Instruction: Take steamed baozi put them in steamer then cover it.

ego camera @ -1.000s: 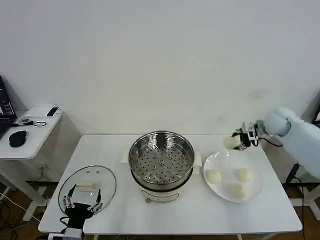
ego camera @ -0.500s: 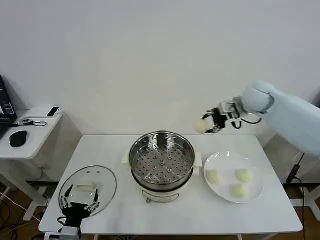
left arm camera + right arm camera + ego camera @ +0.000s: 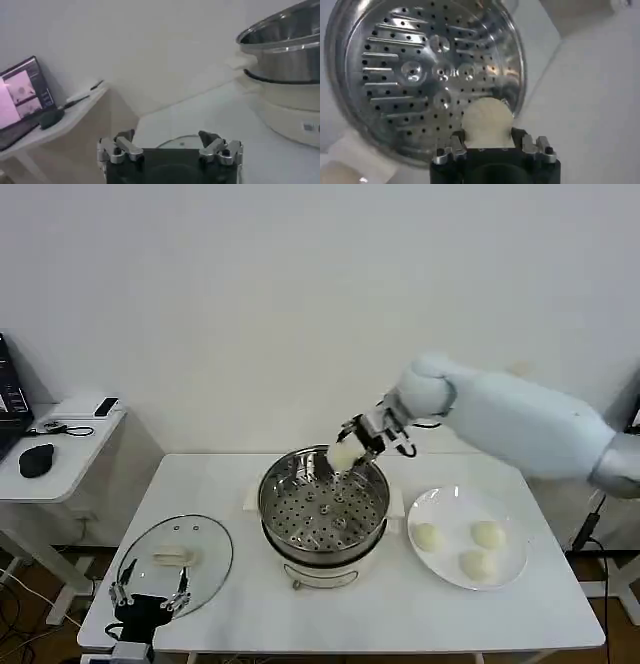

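The steamer (image 3: 323,506) stands mid-table, a shiny steel pot with a perforated tray (image 3: 425,75) on a white base. My right gripper (image 3: 350,449) hangs over its far rim, shut on one cream-white baozi (image 3: 343,455), which sits between the fingers in the right wrist view (image 3: 487,121). Three more baozi (image 3: 428,536) (image 3: 488,533) (image 3: 477,565) lie on the white plate (image 3: 508,576) to the steamer's right. The glass lid (image 3: 176,562) lies flat at the table's front left. My left gripper (image 3: 147,599) waits open just in front of the lid (image 3: 170,142), holding nothing.
A white side table (image 3: 55,454) at the far left carries a black mouse (image 3: 36,460), a phone and a laptop (image 3: 22,97). Bare white tabletop (image 3: 400,609) runs along the front edge, in front of the steamer and plate.
My right arm has swung left from above the plate to over the steamer's far rim, carrying the baozi. The left gripper has slipped slightly to the left.
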`<action>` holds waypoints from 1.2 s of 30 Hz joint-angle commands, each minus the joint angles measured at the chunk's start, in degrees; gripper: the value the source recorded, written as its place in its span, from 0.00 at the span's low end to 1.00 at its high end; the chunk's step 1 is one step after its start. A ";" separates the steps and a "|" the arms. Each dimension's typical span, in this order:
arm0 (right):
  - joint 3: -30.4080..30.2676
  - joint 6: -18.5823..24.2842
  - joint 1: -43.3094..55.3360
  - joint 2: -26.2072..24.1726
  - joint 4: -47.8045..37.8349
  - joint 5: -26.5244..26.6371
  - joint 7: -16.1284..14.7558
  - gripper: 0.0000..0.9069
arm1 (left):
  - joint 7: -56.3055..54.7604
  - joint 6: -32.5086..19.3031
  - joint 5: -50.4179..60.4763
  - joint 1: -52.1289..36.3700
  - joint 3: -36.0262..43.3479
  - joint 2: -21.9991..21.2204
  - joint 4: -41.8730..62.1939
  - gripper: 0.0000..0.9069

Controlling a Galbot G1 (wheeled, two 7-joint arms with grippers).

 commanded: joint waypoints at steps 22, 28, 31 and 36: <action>-1.63 20.47 -4.82 12.92 -15.38 -22.08 7.44 0.70 | -0.09 -0.12 0.07 0.56 -0.76 -0.56 -0.73 1.00; -1.75 20.79 -5.34 12.78 -14.68 -22.22 7.59 0.72 | -0.09 -0.08 0.07 0.27 -0.79 -0.39 -0.67 1.00; -1.69 21.02 -5.29 12.74 -14.77 -22.28 7.76 0.96 | -0.11 -0.08 0.10 0.36 -0.63 -0.54 -0.82 1.00; -2.99 20.01 -3.81 11.40 -11.89 -19.56 8.06 1.00 | -0.15 -0.13 0.24 0.35 -0.37 -0.56 -0.56 1.00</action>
